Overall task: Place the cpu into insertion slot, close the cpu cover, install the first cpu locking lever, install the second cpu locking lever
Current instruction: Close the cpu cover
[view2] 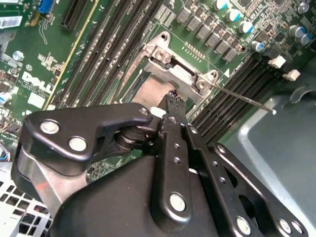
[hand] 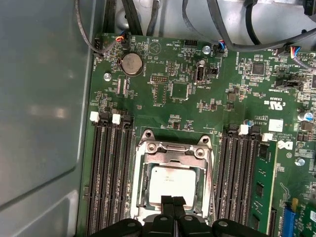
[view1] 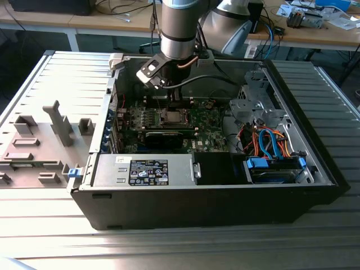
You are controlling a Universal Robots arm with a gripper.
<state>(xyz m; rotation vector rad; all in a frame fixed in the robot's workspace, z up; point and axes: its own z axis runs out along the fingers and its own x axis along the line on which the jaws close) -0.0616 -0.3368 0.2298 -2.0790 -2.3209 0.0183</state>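
The cpu (hand: 170,183) lies in the insertion slot (hand: 143,191), with the cpu cover (hand: 173,154) framing that slot. The gripper (hand: 173,198), its fingertips pressed together, is at the slot's edge.

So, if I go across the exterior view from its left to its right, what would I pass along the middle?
Grey plastic panel with upright pegs → small silvery square cpu, sitting within the green circuit board → bundle of orange and blue cables.
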